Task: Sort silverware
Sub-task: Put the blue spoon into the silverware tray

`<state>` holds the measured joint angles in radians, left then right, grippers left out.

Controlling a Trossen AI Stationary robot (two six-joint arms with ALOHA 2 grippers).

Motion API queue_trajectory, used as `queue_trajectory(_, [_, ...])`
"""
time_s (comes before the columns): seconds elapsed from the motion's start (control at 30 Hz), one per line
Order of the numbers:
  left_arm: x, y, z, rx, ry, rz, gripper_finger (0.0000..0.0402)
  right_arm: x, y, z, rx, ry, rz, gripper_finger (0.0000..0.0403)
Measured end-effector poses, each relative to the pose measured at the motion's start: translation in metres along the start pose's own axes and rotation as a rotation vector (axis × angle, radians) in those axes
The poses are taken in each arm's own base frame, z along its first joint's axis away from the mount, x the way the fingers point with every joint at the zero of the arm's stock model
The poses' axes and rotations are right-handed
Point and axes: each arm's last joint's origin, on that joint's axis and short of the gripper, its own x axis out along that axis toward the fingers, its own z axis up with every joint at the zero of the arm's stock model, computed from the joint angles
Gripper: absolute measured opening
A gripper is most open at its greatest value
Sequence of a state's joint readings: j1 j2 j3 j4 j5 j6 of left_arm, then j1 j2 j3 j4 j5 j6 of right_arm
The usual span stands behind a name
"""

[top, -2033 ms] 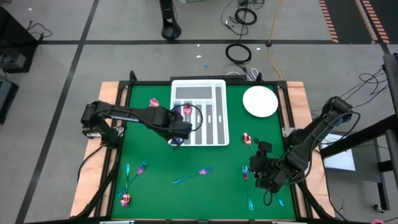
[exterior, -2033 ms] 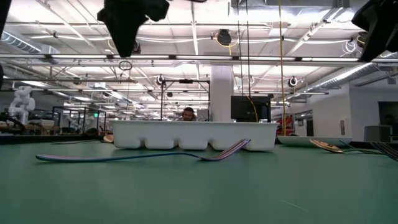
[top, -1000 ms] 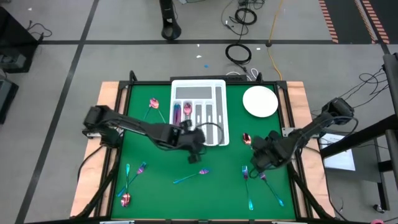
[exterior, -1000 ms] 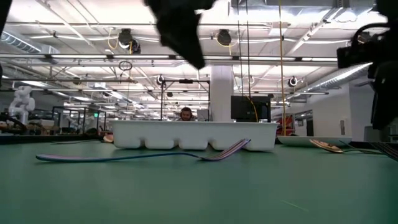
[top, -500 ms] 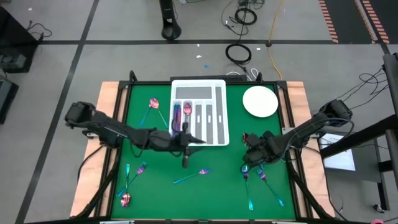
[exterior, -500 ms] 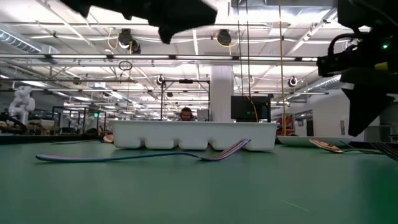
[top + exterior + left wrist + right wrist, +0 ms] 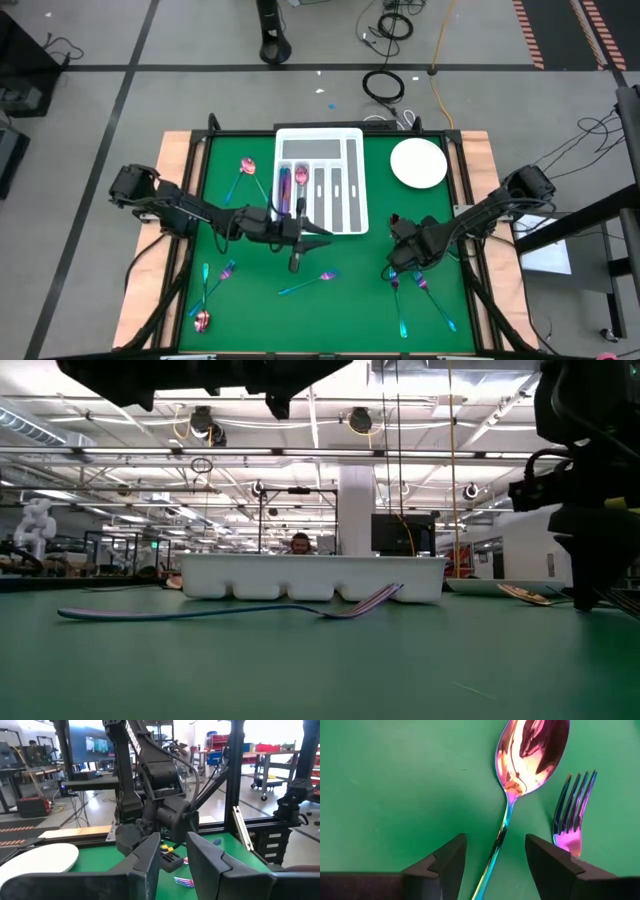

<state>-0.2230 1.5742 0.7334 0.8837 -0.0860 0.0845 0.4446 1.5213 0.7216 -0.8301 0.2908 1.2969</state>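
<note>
Rainbow silverware lies scattered on the green table. My right gripper (image 7: 398, 264) (image 7: 495, 852) points down, open, low over the right side; its fingers stand on either side of a pink-bowled spoon's (image 7: 530, 750) handle, with a fork (image 7: 572, 815) beside it. I cannot tell whether they touch it. My left gripper (image 7: 312, 232) (image 7: 172, 857) is open with nothing between its fingers. It points level toward the right, just off the near edge of the white tray (image 7: 355, 180), which holds a pink spoon (image 7: 285, 180).
A round white plate (image 7: 418, 163) sits at the far right. A fork (image 7: 310, 283) (image 7: 230, 610) lies mid-table, near side. More pieces lie at the near left (image 7: 215, 285), and a spoon (image 7: 243, 170) lies left of the tray. A wooden rim (image 7: 180, 150) borders the table.
My left gripper has tipped up from pointing down to pointing level toward the table's right, staying by the tray's near edge. My right gripper has sunk toward the table and shifted a little left, over the spoon and fork. Both stay open.
</note>
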Motion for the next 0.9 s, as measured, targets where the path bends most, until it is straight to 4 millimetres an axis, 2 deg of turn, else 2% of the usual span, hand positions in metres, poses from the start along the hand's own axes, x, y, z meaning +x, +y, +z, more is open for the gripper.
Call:
queue_trajectory(0.17, [0.000, 0.000, 0.000, 0.000, -0.002, 0.001, 0.0098, 0.000, 0.001, 0.000, 0.003, 0.012, 0.012, 0.0165])
queue_trajectory(0.53, [0.000, 0.000, 0.000, -0.001, 0.000, 0.000, 0.0098, 0.000, 0.004, -0.001, 0.007, 0.042, 0.043, 0.0012])
queue_trajectory(0.9, [0.000, 0.000, 0.000, -0.026, 0.003, 0.000, 0.0098, -0.012, -0.004, 0.002, 0.026, -0.014, 0.067, 0.0002])
